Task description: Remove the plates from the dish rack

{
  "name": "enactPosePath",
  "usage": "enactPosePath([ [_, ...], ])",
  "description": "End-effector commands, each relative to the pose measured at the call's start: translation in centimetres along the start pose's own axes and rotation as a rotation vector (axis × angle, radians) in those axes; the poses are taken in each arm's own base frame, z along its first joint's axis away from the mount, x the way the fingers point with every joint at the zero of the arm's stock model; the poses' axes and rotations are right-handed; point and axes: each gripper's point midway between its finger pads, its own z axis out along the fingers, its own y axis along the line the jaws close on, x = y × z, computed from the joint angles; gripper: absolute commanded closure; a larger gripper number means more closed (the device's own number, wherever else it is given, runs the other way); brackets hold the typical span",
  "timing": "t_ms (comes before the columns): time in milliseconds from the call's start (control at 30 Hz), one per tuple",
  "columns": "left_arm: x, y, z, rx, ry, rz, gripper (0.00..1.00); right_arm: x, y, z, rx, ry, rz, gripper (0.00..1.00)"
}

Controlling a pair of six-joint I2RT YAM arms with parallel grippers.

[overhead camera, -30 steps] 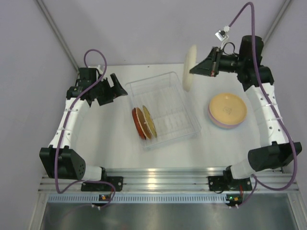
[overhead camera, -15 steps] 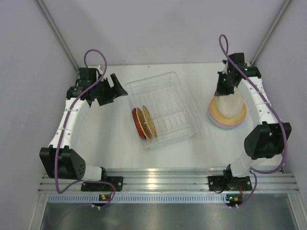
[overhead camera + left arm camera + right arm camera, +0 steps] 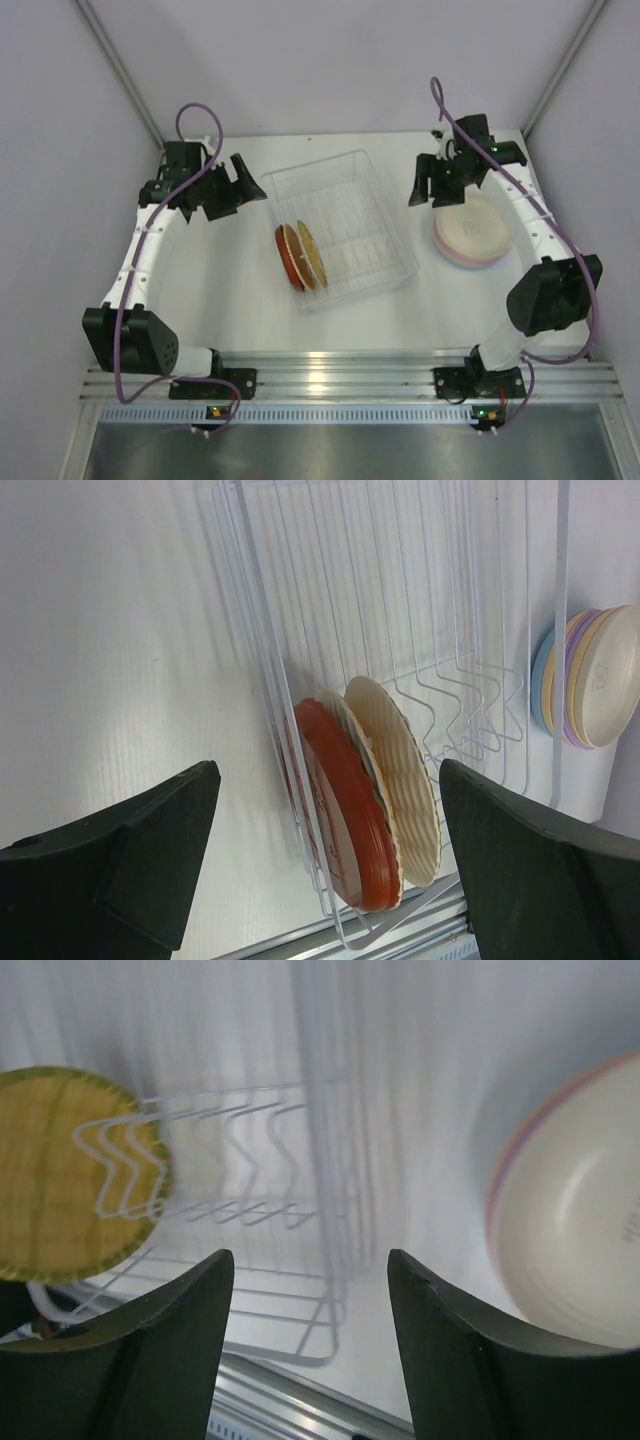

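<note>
While the right gripper [image 3: 428,192] hung wide open and empty between the dish rack [image 3: 372,215] and the stacked plates [image 3: 472,232] beside it, a red plate [image 3: 287,256] and a mustard plate [image 3: 311,253] stood upright in the rack's near end. Over on the other side the left gripper [image 3: 238,185] gaped empty too. Next, I judged, came a reach in to pinch one rim.
</note>
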Motion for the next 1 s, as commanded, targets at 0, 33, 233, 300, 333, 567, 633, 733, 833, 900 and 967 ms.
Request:
enactPosePath([
  [0, -0.7, -1.0, -0.4, 0.029, -0.021, 0.022, 0.04, -1.5, 11.0, -4.3, -0.396, -0.123, -0.179, 0.37],
  [33, -0.7, -1.0, -0.4, 0.028, -0.020, 0.021, 0.04, -1.0, 13.3, -4.6, -0.493, -0.113, -0.216, 0.37],
  [233, -0.6, -0.8, -0.5, 0.022, -0.023, 0.024, 0.04, 2.7, 21.1, -2.3, -0.648, -0.003, -0.307, 0.37],
  [300, -0.6, -0.8, -0.7, 0.017, -0.025, 0.027, 0.04, 3.7, 22.8, -1.3, -0.651, 0.025, -0.336, 0.37],
  [333, -0.6, -0.8, -0.7, 0.016, -0.029, 0.028, 0.04, 3.6, 23.0, -0.8, -0.616, 0.017, -0.346, 0.38],
  [567, -0.7, -0.7, -0.9, 0.009, -0.036, 0.034, 0.04, 5.6, 26.7, 1.4, -0.454, 0.036, -0.507, 0.39],
  [633, -0.6, -0.6, -0.8, 0.006, -0.033, 0.032, 0.04, 5.9, 26.8, 2.0, -0.406, 0.037, -0.526, 0.39],
  [733, -0.6, -0.5, -0.8, 0.003, -0.037, 0.035, 0.04, 6.8, 27.5, 2.7, -0.358, 0.054, -0.565, 0.39],
  [833, -0.6, -0.4, -0.9, -0.001, -0.041, 0.037, 0.04, 7.9, 27.9, 3.5, -0.307, 0.074, -0.604, 0.40],
  [900, -0.5, -0.3, -0.9, -0.001, -0.041, 0.038, 0.03, 8.5, 28.4, 4.0, -0.288, 0.081, -0.625, 0.40],
  [967, -0.5, -0.2, -0.9, -0.005, -0.042, 0.039, 0.03, 9.3, 28.4, 4.7, -0.245, 0.095, -0.636, 0.41],
])
